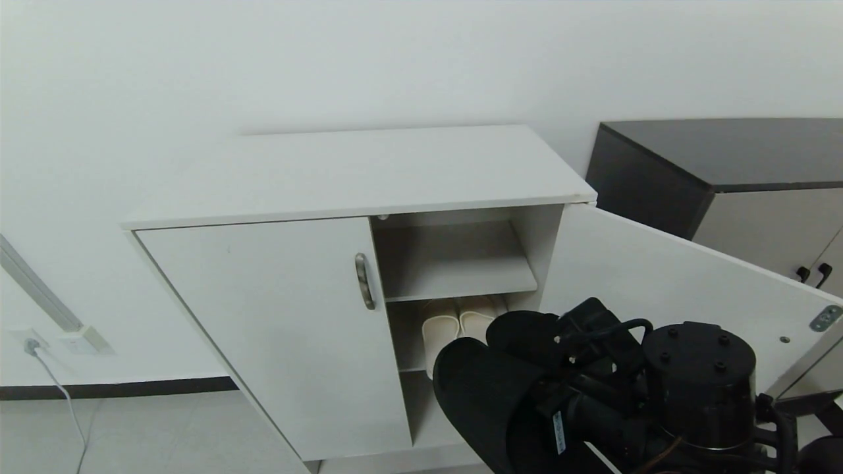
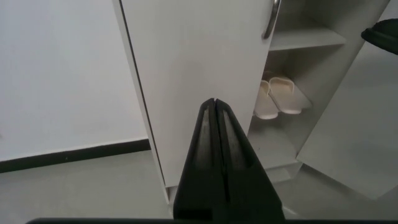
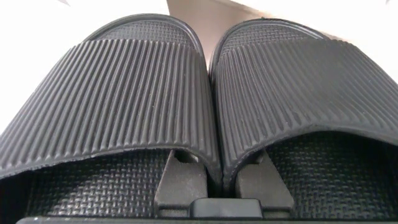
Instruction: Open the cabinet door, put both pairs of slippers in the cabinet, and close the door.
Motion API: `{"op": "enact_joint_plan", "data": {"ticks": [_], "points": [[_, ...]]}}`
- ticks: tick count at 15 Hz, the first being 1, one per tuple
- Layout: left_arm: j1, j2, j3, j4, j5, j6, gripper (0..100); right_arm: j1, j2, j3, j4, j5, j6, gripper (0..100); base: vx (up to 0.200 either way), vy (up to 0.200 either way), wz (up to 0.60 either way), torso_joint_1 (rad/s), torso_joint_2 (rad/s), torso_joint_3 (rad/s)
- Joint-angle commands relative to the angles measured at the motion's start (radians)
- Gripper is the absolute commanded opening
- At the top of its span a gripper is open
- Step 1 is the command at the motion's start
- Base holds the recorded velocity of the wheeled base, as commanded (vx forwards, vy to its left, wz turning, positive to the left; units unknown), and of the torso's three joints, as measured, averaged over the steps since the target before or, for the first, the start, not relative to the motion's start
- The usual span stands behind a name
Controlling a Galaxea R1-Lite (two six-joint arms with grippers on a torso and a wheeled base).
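Note:
The white cabinet (image 1: 369, 171) has its right door (image 1: 658, 276) swung wide open and its left door (image 1: 263, 316) closed. A white pair of slippers (image 1: 458, 326) (image 2: 280, 98) lies side by side on the middle shelf. The black pair of slippers (image 1: 490, 388) (image 3: 211, 93) hangs in front of the open compartment, low and to the right, outside the cabinet. My right gripper (image 3: 221, 186) is shut on their two inner edges, pressed together. My left gripper (image 2: 214, 118) is shut on nothing and faces the closed left door from a short distance.
A metal handle (image 1: 364, 281) runs down the left door's inner edge. A dark cabinet (image 1: 724, 158) stands behind the open door. A wall socket with a cable (image 1: 29, 345) is low on the left. An upper shelf (image 1: 454, 270) sits above the white pair.

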Motion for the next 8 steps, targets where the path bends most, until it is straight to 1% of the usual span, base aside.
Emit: {"op": "enact_joint_plan", "data": {"ticks": [1, 4, 8], "points": [[0.000, 0.001, 0.001, 0.000, 0.000, 0.000, 0, 0.000, 0.012, 0.000, -0.002, 0.000, 0.000, 0, 0.000, 0.000, 0.00, -0.163, 0.49, 0.330], [0.000, 0.001, 0.001, 0.000, 0.000, 0.000, 0, 0.003, 0.019, 0.000, -0.011, 0.000, 0.000, 0, 0.000, 0.000, 0.00, -0.142, 0.48, 0.329], [0.000, 0.001, 0.001, 0.000, 0.000, 0.000, 0, 0.008, 0.022, 0.008, -0.012, 0.000, 0.000, 0, 0.000, 0.000, 0.00, -0.104, 0.46, 0.344]]}}
